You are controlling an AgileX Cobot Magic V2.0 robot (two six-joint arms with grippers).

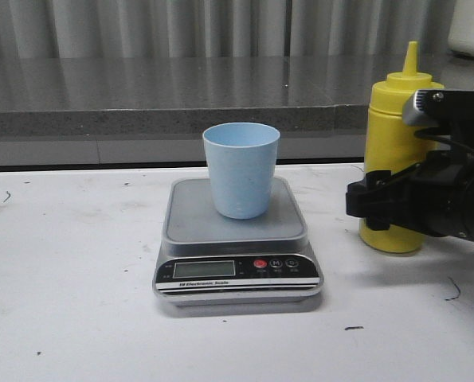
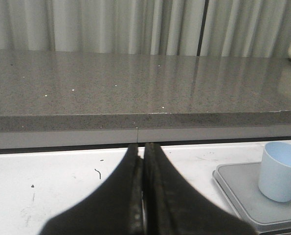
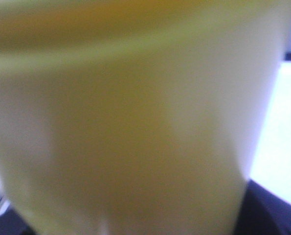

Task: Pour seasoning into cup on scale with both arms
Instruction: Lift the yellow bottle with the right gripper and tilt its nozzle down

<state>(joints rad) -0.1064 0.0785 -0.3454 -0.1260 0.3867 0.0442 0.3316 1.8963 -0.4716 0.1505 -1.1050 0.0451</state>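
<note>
Yellow plastic marks the seasoning bottle (image 1: 396,159), which stands upright on the white bench (image 1: 69,302) to the right of the scale (image 1: 237,239), well apart from it, nozzle up. It looks like soft squeeze plastic: light, smooth, likely to dent and spurt if pinched hard, so a hold around the mid-body, below the shoulder, seems safest, with the cone cap left clear for pouring. The right hand (image 1: 372,203) sits at the bottle's lower body on the side away from the scale; its wrist view is filled with blurred yellow, so the bottle is between the fingers, and they have closed on it. On the scale's grey platform stands the pale blue cup (image 1: 240,169), upright and apparently empty; being light, it would tip if nudged. Left of the scale, the left hand (image 2: 143,196) has its fingers pressed together, holding nothing.
</note>
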